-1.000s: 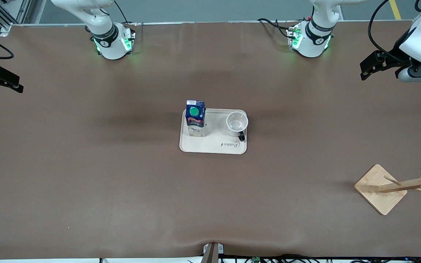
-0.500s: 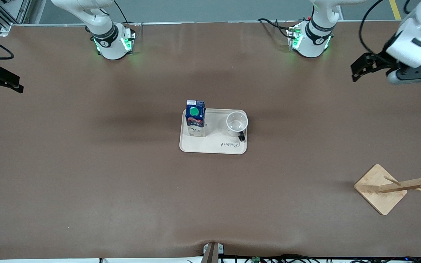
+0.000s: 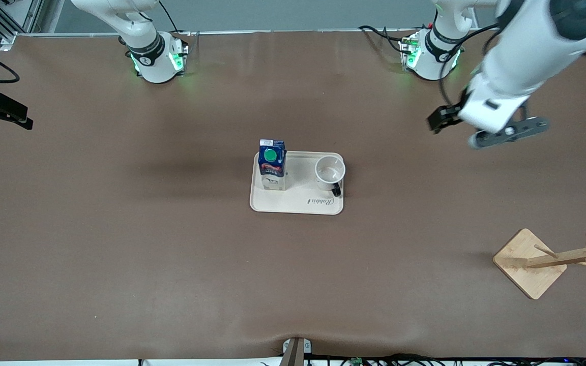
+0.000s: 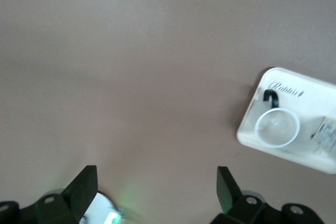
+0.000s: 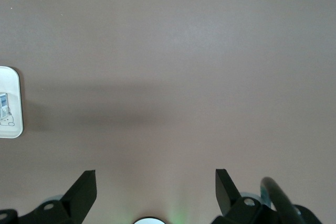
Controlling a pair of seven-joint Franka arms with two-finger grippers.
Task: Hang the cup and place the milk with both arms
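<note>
So the brown table (image 3: 120, 244) took up pretty much everything, with both arms coming in from their green-lit bases along its edge. The left arm (image 3: 522, 46) was stretched out over the bare table at its own end, and the left gripper (image 3: 440, 121) hung in the air there with its fingers (image 4: 84, 187) spread wide apart, nothing between them. From that gripper, the cream tray (image 3: 293, 203) sat well off toward the middle of the table and nearer the front camera, and the wooden mug rack (image 3: 532, 262) stood nearer the front camera too, out at the left arm's end of the table. The right arm (image 3: 120, 20) was just waiting, its right gripper (image 3: 5, 109) parked out over the table's edge at its own end, fingers (image 5: 84, 190) also wide apart and empty, with the tray well away from it toward the centre. On the tray, the milk (image 3: 271, 163) stood upright at the end closer to the right gripper. The cup (image 3: 330, 173) sat upright beside it at the end closer to the left gripper, mouth up, black handle pointing toward the front camera. Cup and milk weren't touching.
</note>
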